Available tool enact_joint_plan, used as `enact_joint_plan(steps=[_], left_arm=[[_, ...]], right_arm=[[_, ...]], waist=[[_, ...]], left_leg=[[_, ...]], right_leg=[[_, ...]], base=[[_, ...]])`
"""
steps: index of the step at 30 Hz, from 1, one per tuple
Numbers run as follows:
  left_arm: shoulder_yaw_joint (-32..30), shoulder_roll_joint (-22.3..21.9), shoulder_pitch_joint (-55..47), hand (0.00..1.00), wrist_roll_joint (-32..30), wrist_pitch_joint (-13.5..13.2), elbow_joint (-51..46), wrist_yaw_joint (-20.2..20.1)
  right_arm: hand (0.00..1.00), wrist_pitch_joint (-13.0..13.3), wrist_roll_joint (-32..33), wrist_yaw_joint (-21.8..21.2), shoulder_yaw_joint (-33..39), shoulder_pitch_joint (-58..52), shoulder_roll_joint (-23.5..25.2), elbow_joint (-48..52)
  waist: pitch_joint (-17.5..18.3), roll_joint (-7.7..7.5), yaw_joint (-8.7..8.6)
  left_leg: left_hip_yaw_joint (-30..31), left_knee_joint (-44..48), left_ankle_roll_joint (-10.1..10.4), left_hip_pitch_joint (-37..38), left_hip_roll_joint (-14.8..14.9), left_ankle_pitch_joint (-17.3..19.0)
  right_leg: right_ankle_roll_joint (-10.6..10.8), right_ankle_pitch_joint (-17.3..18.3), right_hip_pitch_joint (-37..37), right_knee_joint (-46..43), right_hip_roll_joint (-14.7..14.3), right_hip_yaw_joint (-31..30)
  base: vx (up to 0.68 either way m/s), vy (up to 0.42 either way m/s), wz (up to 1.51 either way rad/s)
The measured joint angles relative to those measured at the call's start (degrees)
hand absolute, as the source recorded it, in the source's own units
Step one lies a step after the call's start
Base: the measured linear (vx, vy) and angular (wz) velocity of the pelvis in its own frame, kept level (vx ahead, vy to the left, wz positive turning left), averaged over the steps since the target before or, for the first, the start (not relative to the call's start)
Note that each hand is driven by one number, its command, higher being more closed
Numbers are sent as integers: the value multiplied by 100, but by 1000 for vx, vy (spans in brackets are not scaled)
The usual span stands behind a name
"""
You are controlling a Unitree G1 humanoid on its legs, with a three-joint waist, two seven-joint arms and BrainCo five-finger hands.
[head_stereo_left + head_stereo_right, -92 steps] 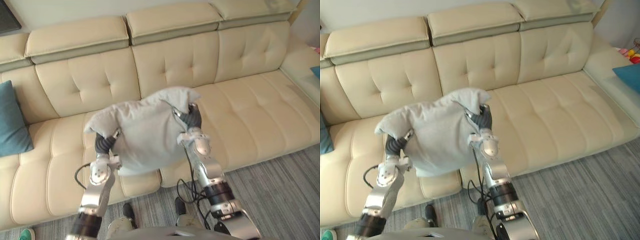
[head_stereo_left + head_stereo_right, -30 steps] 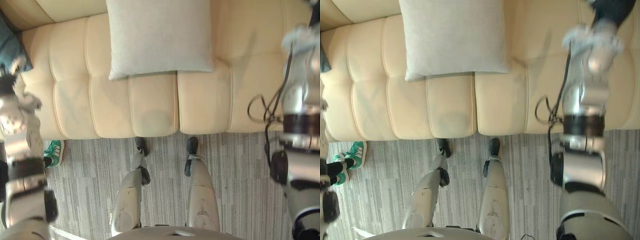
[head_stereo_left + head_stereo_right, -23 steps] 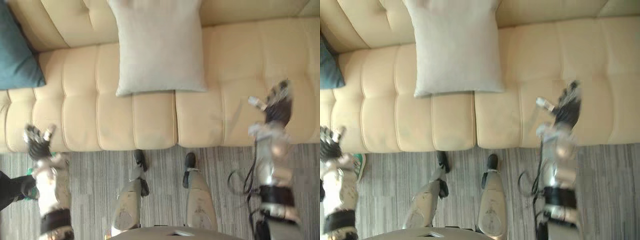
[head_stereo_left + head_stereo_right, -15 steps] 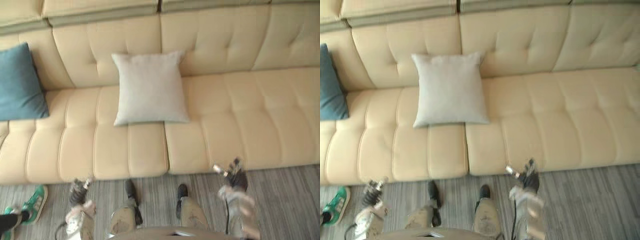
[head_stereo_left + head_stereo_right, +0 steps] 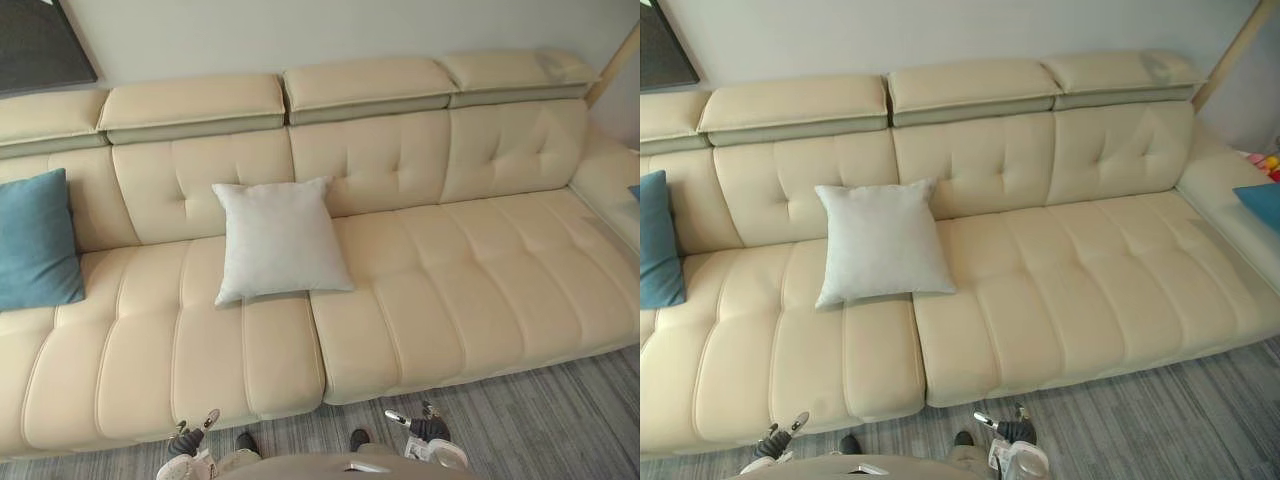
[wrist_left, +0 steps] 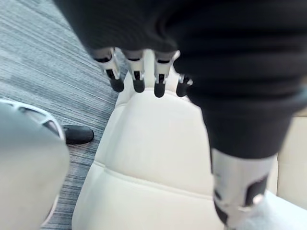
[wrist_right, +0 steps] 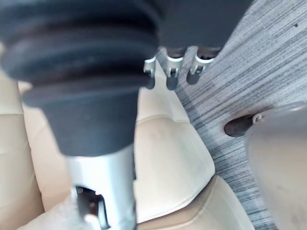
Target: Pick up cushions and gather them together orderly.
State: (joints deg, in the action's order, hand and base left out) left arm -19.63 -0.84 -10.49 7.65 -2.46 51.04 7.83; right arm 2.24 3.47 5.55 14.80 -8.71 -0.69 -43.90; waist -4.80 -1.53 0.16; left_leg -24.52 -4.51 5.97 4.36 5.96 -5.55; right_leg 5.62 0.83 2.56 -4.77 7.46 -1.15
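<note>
The grey cushion (image 5: 278, 238) leans against the sofa (image 5: 480, 280), centre-left; the teal cushion (image 5: 35, 240) sits at the left edge. Left robot hand (image 5: 187, 440) and right robot hand (image 5: 428, 429), at the bottom edge, are straight-fingered and empty.

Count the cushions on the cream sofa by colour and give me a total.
Light grey square fabric cushion: 1, mid-seat on the cream sofa, its top against the backrest.
Teal-blue fabric cushions: 2, the left-end teal cushion and the right-end teal cushion, partly in view.
Total: 3 cushions.
</note>
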Motion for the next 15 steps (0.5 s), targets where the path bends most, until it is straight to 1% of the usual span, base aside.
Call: enact_joint_plan(steps=[1,2,3,4,5,6,7,8,9,10,11,12,13,14,15], left_arm=[[6,0,14,0,-31,0,5,23],[20,3,34,0,-66,0,-1,29],[18,15,39,0,-66,0,-8,33],[15,23,61,0,-64,4,-11,65],[23,9,62,0,-64,8,-10,74],[42,-119,57,0,-63,6,-59,93],[64,-69,68,0,-62,7,-77,122],[88,-29,71,0,-61,8,-82,144],[172,86,49,0,-57,13,-82,165],[176,148,-6,0,-57,18,-82,179],[160,177,-39,0,-28,18,-98,179],[104,342,-42,0,3,20,-104,186],[109,323,10,0,3,58,-37,185],[114,264,26,0,11,88,-27,189],[132,206,14,0,17,100,-27,200]], right_arm=[[0,0,-56,2,-3,9,-1,3],[0,-3,-156,15,-14,93,3,12],[0,-8,-162,25,-19,106,18,15],[0,-21,-162,48,-49,112,23,17],[0,-23,-162,62,-71,109,19,17],[0,-16,-164,90,-61,158,-67,34],[0,-23,-165,87,-131,168,-21,19],[0,-27,-166,87,-141,138,14,9],[0,-39,-167,82,-211,92,59,-41],[0,-43,-168,82,-276,96,54,-103],[0,-38,-168,82,-283,100,54,-149],[0,-36,-183,83,-290,180,50,-241],[0,-39,-262,84,-289,292,-21,-246],[0,-37,-308,85,-301,376,-86,-249],[0,-33,-350,87,-323,465,-193,-255]], waist=[[-6,-10,1],[-26,-48,22],[-63,-122,20],[-87,-141,36],[-83,-104,51],[-79,178,163],[-101,139,99],[-107,137,65],[-32,-15,46],[34,-128,56],[68,-193,64],[171,-383,225],[174,-313,266],[134,-248,260],[141,-48,273]], left_leg=[[-24,0,-8,10,-17,6],[-70,4,-75,17,-65,50],[-73,11,-95,17,-100,63],[10,106,-155,-13,-130,170],[116,149,-178,-46,-126,229],[314,165,-418,-131,77,146],[377,401,-466,-273,113,205],[460,482,-473,-334,112,213],[645,555,-466,-423,99,184],[734,527,-417,-445,74,95],[773,551,-368,-450,54,50],[758,644,-305,-585,-66,-33],[770,734,-291,-726,53,-57],[847,783,-298,-812,129,-63],[1005,795,-351,-904,145,-107]], right_leg=[[-4,-13,7,-1,8,-29],[-29,-37,55,-22,28,-88],[-115,-28,76,-37,51,-75],[-567,79,80,-42,78,45],[-898,176,66,-30,91,222],[-1057,593,290,-908,143,722],[-754,788,578,-2269,320,854],[-642,889,627,-2816,376,890],[-440,1118,547,-3819,499,971],[-314,1167,364,-4135,578,961],[-263,1075,250,-4151,640,957],[97,631,96,-3683,700,754],[94,777,-29,-3254,461,738],[89,780,-131,-2968,334,720],[36,820,-261,-2546,225,635]], base=[[-88,46,-28],[-80,39,-22],[-80,42,-22],[-57,34,-11],[-47,44,-38],[-97,32,-17],[-83,-3,2],[-104,-72,67],[-52,-96,66],[-49,-108,58],[-24,-149,8],[-62,-197,-23],[-54,-166,-30],[-121,-115,-21],[-150,-112,-21]])
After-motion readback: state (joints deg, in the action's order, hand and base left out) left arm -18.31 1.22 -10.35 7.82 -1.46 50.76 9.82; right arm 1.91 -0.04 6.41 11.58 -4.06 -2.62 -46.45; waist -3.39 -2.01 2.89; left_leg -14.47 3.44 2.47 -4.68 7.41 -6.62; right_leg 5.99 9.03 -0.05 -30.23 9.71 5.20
